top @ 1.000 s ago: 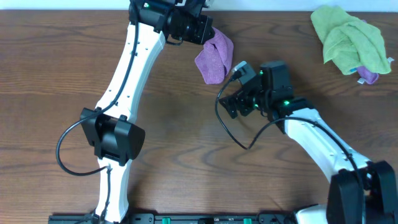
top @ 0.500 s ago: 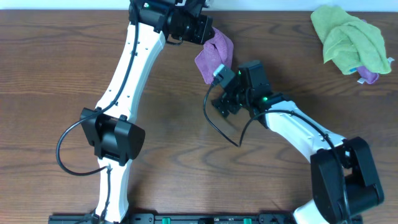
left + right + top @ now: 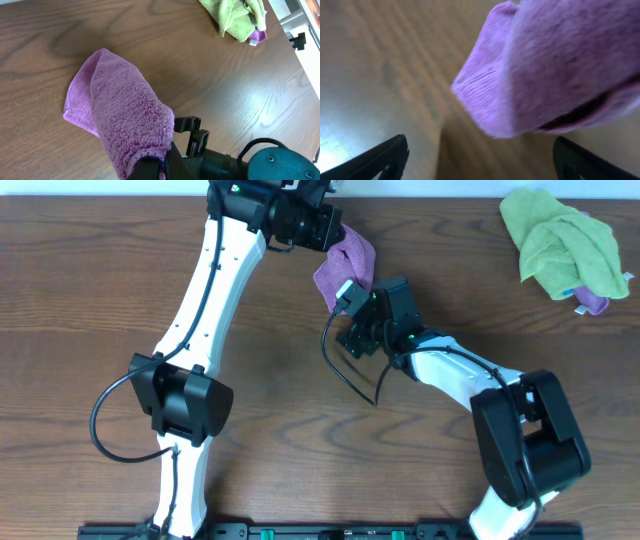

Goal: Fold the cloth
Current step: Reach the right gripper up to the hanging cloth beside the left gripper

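Right end effector (image 3: 352, 330) has slid closer to the purple cloth (image 3: 347, 265), jaws spread wide. Left end effector (image 3: 335, 232) clamps that cloth above the wood-grain counter (image 3: 80, 270).

cloth (image 3: 346, 272) | purple terry | bunched, doubled over | one end raised, other hanging above table (image 3: 120, 280)

So the cloth (image 3: 347, 270) is pinched in the left pincer (image 3: 333, 235) and drapes out ahead of it toward the worktop (image 3: 100, 300). The right pincer (image 3: 480, 144) sits just behind the cloth's free end, tips either side of it. A bundle of other cloths (image 3: 560, 242) lies well off beyond both pincers, near the worktop's far edge.
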Controlling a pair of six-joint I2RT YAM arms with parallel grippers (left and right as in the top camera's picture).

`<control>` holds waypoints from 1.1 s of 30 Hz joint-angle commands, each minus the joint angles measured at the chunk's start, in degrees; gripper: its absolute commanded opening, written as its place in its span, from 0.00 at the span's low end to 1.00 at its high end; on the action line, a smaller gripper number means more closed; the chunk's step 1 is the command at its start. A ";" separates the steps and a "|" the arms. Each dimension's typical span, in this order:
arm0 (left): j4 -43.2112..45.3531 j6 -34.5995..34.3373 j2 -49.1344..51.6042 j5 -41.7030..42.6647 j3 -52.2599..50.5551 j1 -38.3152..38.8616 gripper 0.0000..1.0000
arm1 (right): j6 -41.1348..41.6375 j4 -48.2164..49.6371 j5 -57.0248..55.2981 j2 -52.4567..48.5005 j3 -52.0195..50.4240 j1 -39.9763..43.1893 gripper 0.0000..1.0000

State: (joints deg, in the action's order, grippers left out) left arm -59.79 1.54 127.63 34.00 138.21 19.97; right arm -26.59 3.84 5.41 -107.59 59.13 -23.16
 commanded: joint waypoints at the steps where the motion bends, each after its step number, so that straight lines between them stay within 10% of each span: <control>1: 0.00 0.85 -0.02 -1.40 -0.26 -0.09 0.06 | -0.50 1.16 -3.17 -1.42 1.62 -0.55 0.83; 6: 0.00 0.85 -0.02 -1.42 -0.26 -0.11 0.06 | -0.46 1.36 -4.92 -3.26 3.34 -0.50 0.54; 13: -0.31 1.05 -0.02 -4.22 -0.26 -0.98 0.06 | -0.52 0.50 -11.28 -3.26 3.85 -0.48 0.49; 14: -0.44 1.07 -0.02 -4.61 -0.26 -1.25 0.06 | -0.55 0.37 -11.74 -3.26 3.85 -0.48 0.43; 15: -0.55 1.09 -0.02 -4.61 -0.26 -1.46 0.06 | -0.52 0.26 -12.20 -3.26 3.85 -0.39 0.08; 16: -0.66 1.07 -0.02 -4.61 -0.26 -1.77 0.05 | -0.52 0.26 -12.63 -3.26 3.85 -0.20 0.01; 27: -4.72 2.45 -0.02 -6.43 -0.26 -4.31 0.06 | -0.46 -0.87 -14.99 -3.26 6.23 1.60 0.01; 29: -4.68 2.62 -0.02 -6.58 -0.26 -4.31 0.06 | 0.37 -3.67 -11.63 -3.26 7.72 1.42 0.18; 30: -4.63 2.78 -0.02 -6.58 -0.26 -4.31 0.06 | 0.44 -5.79 -8.81 -3.26 8.59 1.36 0.43; 33: -4.61 2.80 -0.02 -7.56 -0.26 -4.31 0.06 | 0.44 -10.62 -3.82 -3.26 10.10 1.33 0.64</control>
State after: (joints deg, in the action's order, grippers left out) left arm -64.25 3.27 127.63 27.81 138.21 15.75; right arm -26.59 -4.93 -4.16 -110.24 67.55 -21.78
